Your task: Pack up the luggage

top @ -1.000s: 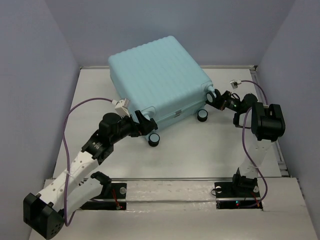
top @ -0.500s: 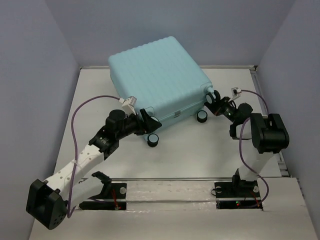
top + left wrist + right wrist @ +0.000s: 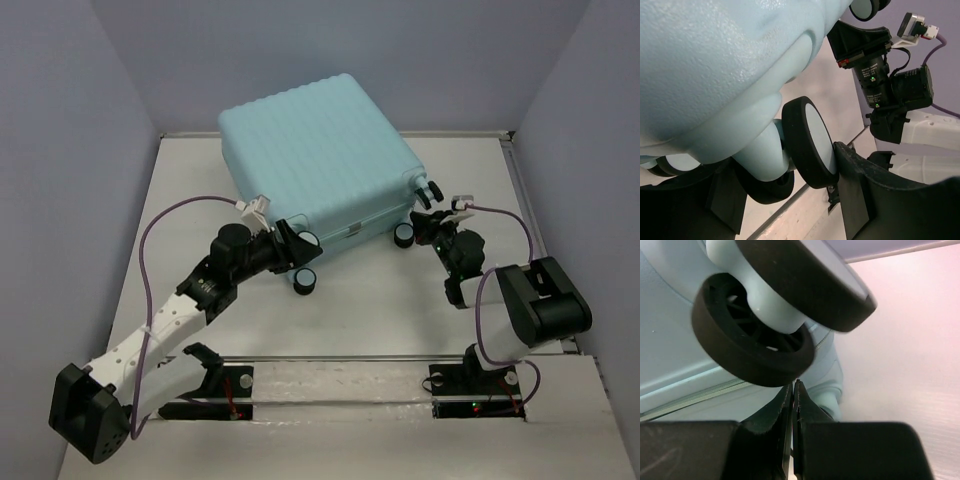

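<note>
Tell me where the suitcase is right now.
In the overhead view the suitcase lies closed at the far middle of the table, wheeled end facing the arms, with the left hand and right hand at its near corners.

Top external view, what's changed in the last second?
The right tool drew back from the right side of the luggage toward the near edge, shut, its arm folding in. The left tool edged right along the near side, up to a wheel. The luggage stayed closed and put.
</note>
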Controlling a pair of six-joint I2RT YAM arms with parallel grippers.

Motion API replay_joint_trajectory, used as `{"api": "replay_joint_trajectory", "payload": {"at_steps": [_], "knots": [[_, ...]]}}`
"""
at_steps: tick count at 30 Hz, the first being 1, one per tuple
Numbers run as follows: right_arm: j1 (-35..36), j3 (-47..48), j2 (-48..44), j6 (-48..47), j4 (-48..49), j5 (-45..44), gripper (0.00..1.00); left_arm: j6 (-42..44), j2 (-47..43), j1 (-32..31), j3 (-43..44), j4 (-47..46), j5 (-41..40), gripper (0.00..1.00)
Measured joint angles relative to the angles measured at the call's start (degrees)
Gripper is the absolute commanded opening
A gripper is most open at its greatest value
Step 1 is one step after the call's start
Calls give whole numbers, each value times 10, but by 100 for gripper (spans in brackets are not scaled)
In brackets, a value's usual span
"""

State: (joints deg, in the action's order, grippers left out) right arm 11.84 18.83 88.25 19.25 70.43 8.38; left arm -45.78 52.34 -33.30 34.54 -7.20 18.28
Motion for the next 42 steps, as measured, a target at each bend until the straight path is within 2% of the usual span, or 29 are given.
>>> {"api": "replay_joint_trajectory", "payload": {"at_steps": [5,7,8,12,20,32,33,35,42], "knots": [[9,-7,16,3,32,-9,10,1,-30,-5,-4,22,-36,6],[7,-7,22,7,38,-2,19,7,-52,-7,-4,44,-55,6],[3,-7,25,12,40,10,28,11,-61,-8,-4,54,-64,6],[-26,6,47,26,35,81,39,23,-92,-10,-4,74,-89,6],[-44,50,80,34,28,176,43,28,-93,-11,-4,75,-94,6],[-75,41,97,59,37,151,42,1,-97,-10,-35,21,-86,6],[-78,32,96,65,38,147,52,1,-104,-11,-35,24,-92,6],[-82,16,96,80,37,143,63,3,-128,-12,-35,45,-115,6],[-89,7,96,99,35,177,66,48,-237,7,-8,101,-251,6]]}}
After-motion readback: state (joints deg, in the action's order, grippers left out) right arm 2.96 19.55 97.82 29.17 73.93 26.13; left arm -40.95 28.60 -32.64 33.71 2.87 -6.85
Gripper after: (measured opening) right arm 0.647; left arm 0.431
